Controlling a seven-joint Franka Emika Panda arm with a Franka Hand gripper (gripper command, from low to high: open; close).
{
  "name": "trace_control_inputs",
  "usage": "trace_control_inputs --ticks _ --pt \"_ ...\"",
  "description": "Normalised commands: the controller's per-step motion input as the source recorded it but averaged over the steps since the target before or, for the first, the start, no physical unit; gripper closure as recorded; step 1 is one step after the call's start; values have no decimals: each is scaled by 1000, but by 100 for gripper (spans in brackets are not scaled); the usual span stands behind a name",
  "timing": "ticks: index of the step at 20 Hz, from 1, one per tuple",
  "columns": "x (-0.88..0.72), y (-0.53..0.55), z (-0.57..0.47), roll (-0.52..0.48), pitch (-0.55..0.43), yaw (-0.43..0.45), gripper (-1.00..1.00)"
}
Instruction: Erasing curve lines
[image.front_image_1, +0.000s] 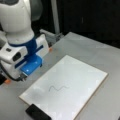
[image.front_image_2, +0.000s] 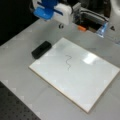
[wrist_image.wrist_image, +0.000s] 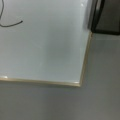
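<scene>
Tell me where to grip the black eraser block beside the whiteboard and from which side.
Likely from above, across the narrow width of the black eraser: it lies flat on the table at the whiteboard's short edge, long sides exposed. The curve lines remain unerased; the gripper hangs apart, above.

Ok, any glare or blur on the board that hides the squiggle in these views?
In a front view, a bright patch of glare sits on the flat white board, beside the thin dark wavy squiggle, not over it. In both front views the image is soft overall. In the wrist view only the squiggle's end shows, top left.
</scene>
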Motion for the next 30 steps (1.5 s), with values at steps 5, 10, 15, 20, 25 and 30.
trace_control_inputs --ticks 5,10,15,20,25,30 --pt "435 -369 188 10 311 102 -100" --pt "406 -260 22 6 232 -5 -100" --pt "313 -189 -59 7 110 -45 -100" --pt "205 -217 -99 20 69 -31 -100" --pt "124 -228 -95 26 60 -2 -100" --pt "27 -194 -70 31 66 8 -100"
